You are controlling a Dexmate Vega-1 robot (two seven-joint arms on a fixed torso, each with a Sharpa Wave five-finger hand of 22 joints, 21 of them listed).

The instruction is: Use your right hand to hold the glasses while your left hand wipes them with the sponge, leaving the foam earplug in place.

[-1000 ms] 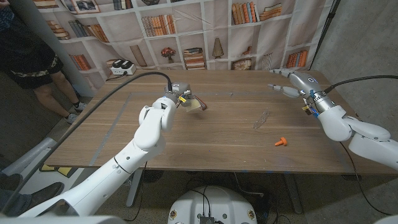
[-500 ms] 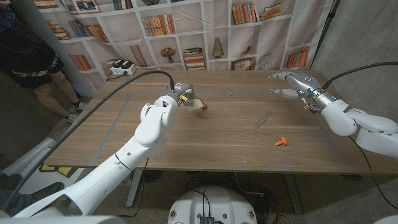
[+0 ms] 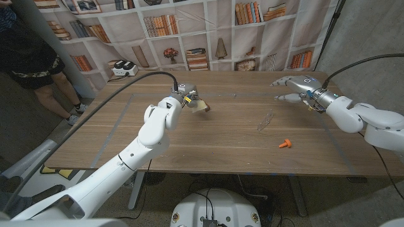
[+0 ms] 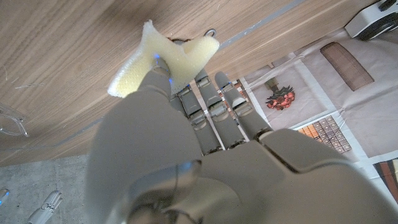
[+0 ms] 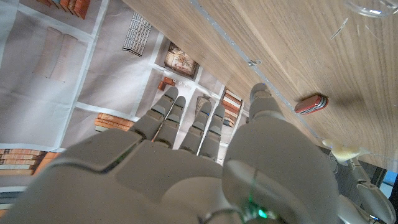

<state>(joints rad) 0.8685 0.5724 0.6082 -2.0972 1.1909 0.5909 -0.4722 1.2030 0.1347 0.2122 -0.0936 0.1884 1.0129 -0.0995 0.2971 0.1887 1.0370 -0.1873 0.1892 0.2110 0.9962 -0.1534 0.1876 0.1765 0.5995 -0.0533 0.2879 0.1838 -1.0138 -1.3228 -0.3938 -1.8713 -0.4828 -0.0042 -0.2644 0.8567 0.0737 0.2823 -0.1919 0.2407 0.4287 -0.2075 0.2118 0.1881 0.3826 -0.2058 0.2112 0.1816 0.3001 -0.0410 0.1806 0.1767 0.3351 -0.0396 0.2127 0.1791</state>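
Fingers (image 4: pixel 208 102) of the left hand (image 3: pixel 187 96) are pinching the pale yellow sponge (image 3: pixel 200 107) above the wooden table (image 3: pixel 214 142), and the left wrist view is showing the sponge (image 4: pixel 163 59) caught between the thumb and the other fingers while the hand (image 4: pixel 186 143) hangs over the bare wood. Across the table the right hand (image 3: pixel 291 88) is hovering with its fingers (image 3: pixel 278 82) spread and nothing in them, reaching toward the table's middle; over the past second it has been swinging inward from the far right corner and turning so the fingers now aim leftward, while the left hand has barely been moving and is keeping its hold on the sponge. Lying on the wood between the two hands, nearer the right one, the clear glasses (image 3: pixel 266 120) are resting untouched, well apart from both hands, and a rim of them is showing in the left wrist view (image 4: pixel 11 120) and the right wrist view (image 5: pixel 375 7). An orange foam earplug (image 3: pixel 285 144) is sitting near the glasses on the side toward the robot, apart from them. Behind the table a bookshelf backdrop (image 3: pixel 189 25) is hanging, a white and black device (image 3: pixel 122 67) is standing by the table's far left corner, and a person in dark clothes (image 3: pixel 28 57) is standing at the left edge. From the right wrist camera the right hand (image 5: pixel 205 155) is seen with straight fingers, and a small red object (image 5: pixel 310 103) is lying on the table beyond it.
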